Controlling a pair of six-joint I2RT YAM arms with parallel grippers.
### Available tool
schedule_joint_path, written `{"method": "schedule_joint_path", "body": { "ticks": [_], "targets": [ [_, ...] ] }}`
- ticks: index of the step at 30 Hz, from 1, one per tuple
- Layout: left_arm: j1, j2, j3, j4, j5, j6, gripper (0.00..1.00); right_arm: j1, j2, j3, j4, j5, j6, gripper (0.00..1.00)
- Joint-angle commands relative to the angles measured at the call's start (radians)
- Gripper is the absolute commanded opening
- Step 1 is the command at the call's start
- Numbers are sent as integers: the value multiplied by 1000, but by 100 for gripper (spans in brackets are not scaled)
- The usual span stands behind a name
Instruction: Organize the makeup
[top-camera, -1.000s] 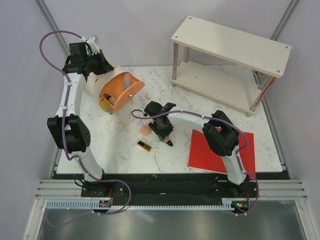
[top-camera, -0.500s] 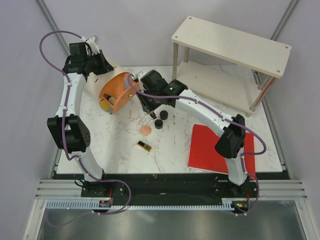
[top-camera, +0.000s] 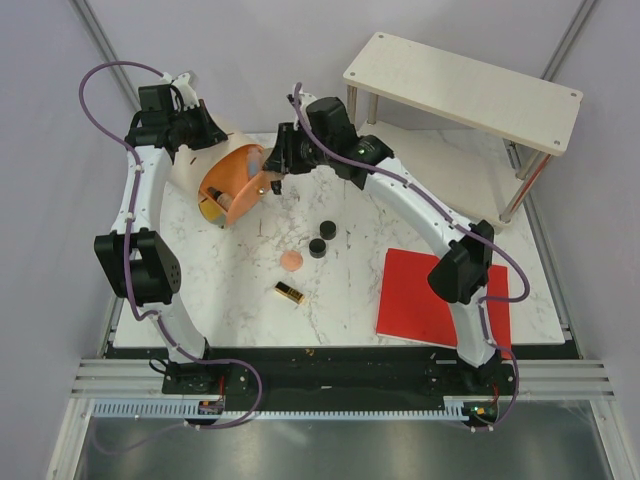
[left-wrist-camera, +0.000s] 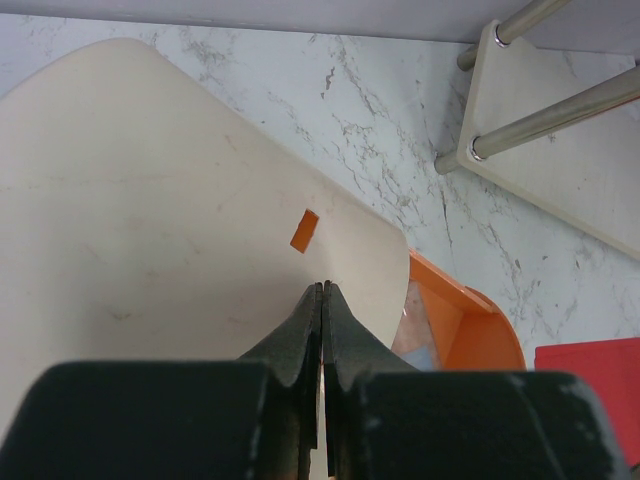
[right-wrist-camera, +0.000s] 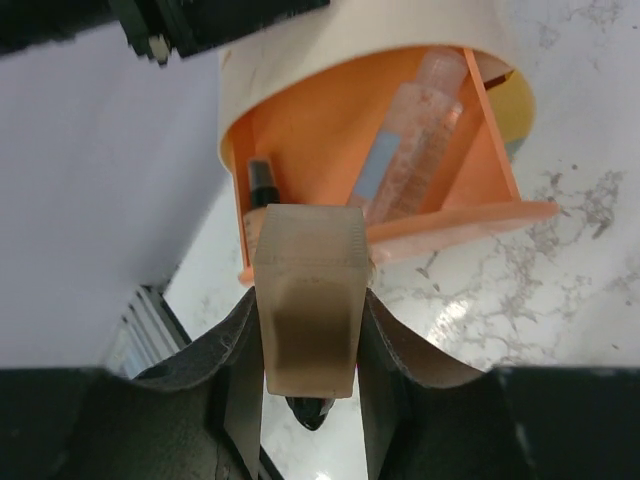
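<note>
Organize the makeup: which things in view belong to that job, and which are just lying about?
Belongs to the job:
foundation tube in the right gripper
two black compacts
peach puff
lipstick
orange case, its lid held open by the left gripper

Just lying about:
red sheet
wooden shelf

— What do we make of the two arms?
— We see the left arm (top-camera: 140, 195) and the right arm (top-camera: 410, 200) built alike: smooth white links between bulky black joint housings.
— And the wiring?
— We count one purple cable (top-camera: 84, 98) on each arm, running outside the links in loose loops down to the black bases (top-camera: 195, 378) at the near edge.
— The ends?
— We find the left gripper (left-wrist-camera: 322, 292) matte black, with fingers tapering to thin tips from a blocky body. The right gripper (right-wrist-camera: 308, 300) has the same black, curved fingers.
</note>
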Motion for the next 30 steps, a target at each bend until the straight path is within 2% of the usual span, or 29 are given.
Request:
{"method": "schedule_joint_path", "body": {
  "ticks": [1, 3, 9, 21, 30],
  "targets": [
    [11, 63, -39, -183, -30, -7, 4, -37, 23, -27, 325, -134, 254, 0],
    [11, 63, -39, -182, -28, -6, 4, -42, 67, -4, 409, -168, 346, 0],
    [13, 61, -42, -186, -30, -3, 4, -42, 169, 65, 549, -202, 485, 2],
    [11, 61, -48, -186, -25, -4, 5, -36, 239, 88, 581, -179, 503, 17],
    [11, 61, -51, -186, -30, -1, 5, -25, 256, 84, 526, -149, 456, 37]
  ]
}}
